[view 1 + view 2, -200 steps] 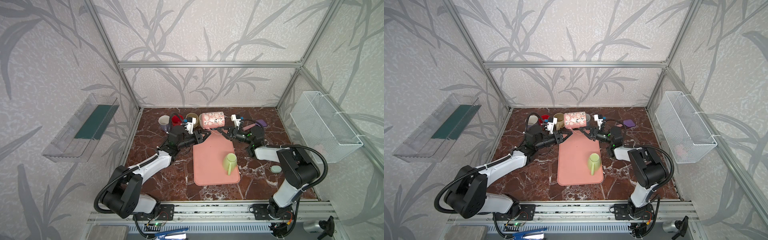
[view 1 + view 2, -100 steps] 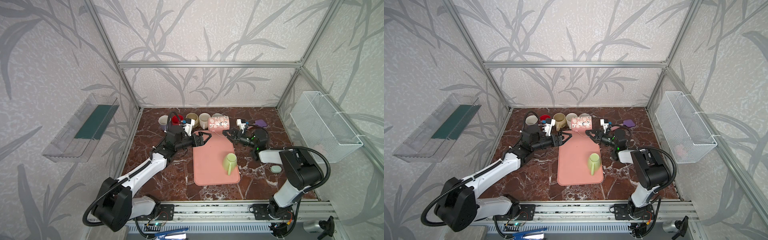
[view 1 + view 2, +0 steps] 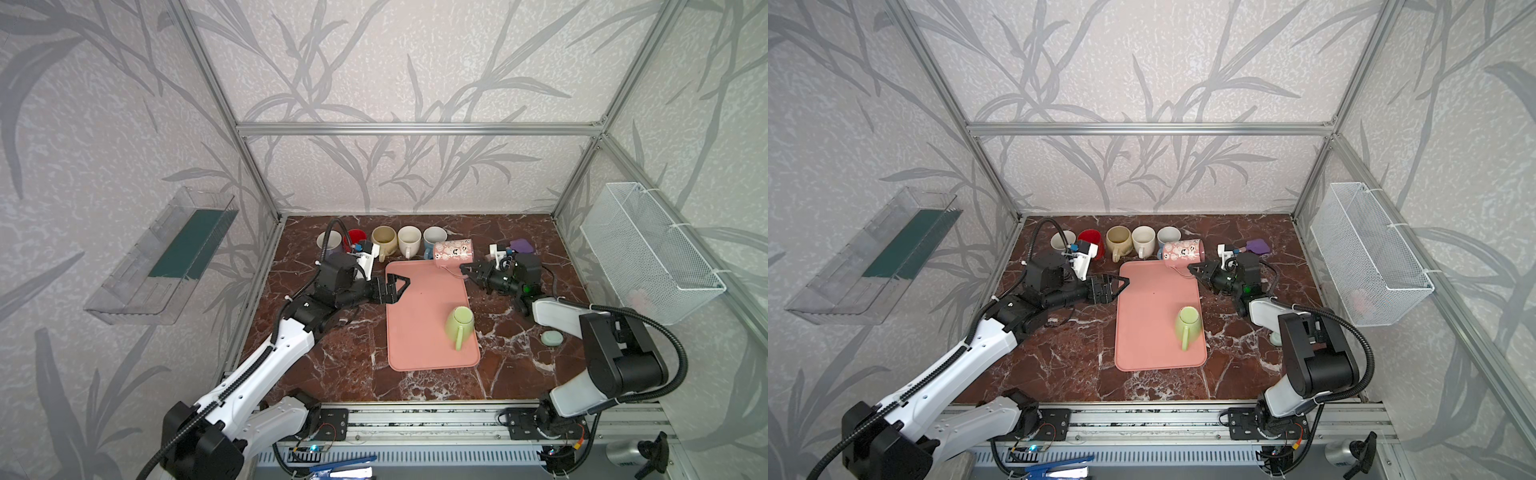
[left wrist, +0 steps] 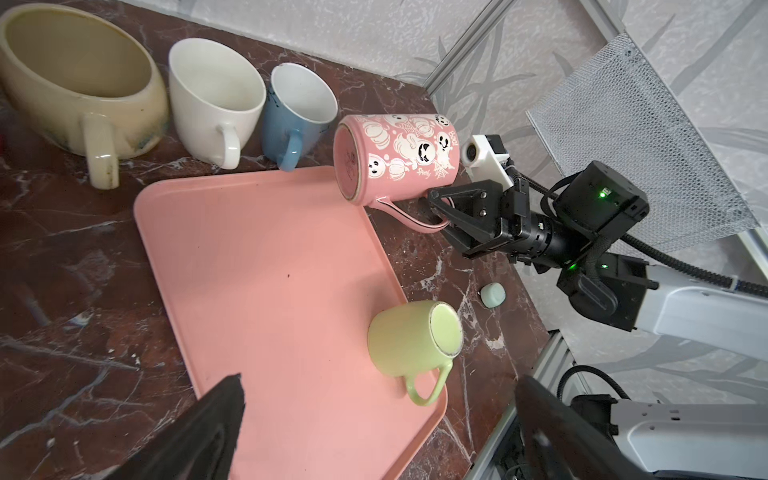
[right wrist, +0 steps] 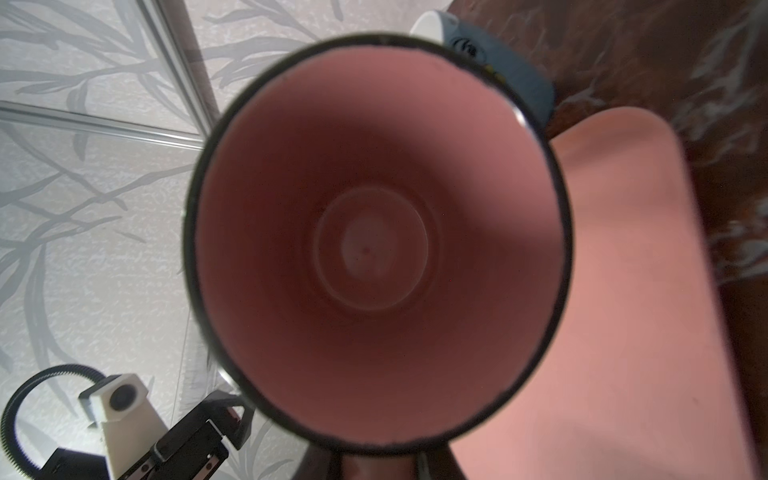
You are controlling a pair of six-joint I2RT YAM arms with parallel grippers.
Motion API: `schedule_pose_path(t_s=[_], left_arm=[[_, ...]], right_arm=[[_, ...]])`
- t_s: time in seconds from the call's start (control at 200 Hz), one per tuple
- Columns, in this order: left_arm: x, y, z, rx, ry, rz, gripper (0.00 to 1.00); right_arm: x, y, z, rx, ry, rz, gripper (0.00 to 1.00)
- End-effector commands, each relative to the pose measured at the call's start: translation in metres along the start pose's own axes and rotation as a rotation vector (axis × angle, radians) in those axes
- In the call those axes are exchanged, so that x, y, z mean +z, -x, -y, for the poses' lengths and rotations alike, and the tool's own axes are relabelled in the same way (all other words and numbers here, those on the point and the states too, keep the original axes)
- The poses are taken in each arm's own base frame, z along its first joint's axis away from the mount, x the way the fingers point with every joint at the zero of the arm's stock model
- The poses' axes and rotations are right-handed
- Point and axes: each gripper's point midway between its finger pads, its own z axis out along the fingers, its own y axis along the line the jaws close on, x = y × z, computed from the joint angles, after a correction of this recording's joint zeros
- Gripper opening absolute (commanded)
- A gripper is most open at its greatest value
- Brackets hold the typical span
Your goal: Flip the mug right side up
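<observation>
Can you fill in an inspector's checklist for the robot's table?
Surface: brown marble table with a flat pink tray.
Job's things: pink mug tipped on its side at the tray's far corner; green mug on the tray, apparently upside down.
Clutter: row of mugs, five upright, at the back; purple thing and small pale disc at right.
Claws: right claw shut on the pink mug's handle; left claw wide open, empty.
Cables: black hose loops beside the right arm; no snag seen.
Surroundings: clear shelf on left wall, wire basket on right wall.
</observation>
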Motion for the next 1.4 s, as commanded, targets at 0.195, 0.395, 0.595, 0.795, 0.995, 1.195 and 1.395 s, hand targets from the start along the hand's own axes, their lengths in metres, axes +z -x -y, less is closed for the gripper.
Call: schedule_pose_path(t_s=[0.195,0.395,0.595,0.795,0.995,1.195,1.395], left_arm=[[-0.033,-0.001,-0.018,0.114,0.188,-0.037,0.99],[-0.039,-0.004,-0.026,0.136,0.230,-0.032,0.99],[-0.041,-0.011,-0.031,0.141,0.243,-0.030,0.99],[-0.038,-0.017,-0.038,0.134,0.268,-0.051,0.99],[-0.042,-0.018,-0.044,0.134,0.303,-0.050,0.99],[-0.041,-0.020,-0.044,0.132,0.300,-0.065,0.99],[-0.041,-0.020,-0.044,0.133,0.296,-0.063,0.99]], right_arm=[[-0.004,0.046,-0.031,-0.151,-0.004,0.076,0.00],[0.002,0.063,-0.015,-0.138,-0.064,0.083,0.00],[0.008,0.083,-0.001,-0.142,-0.128,0.089,0.00],[0.017,0.102,0.016,-0.166,-0.222,0.077,0.00],[0.025,0.122,0.016,-0.203,-0.286,0.059,0.00],[0.025,0.139,0.017,-0.267,-0.391,0.046,0.00],[0.023,0.148,0.026,-0.324,-0.518,-0.001,0.00]])
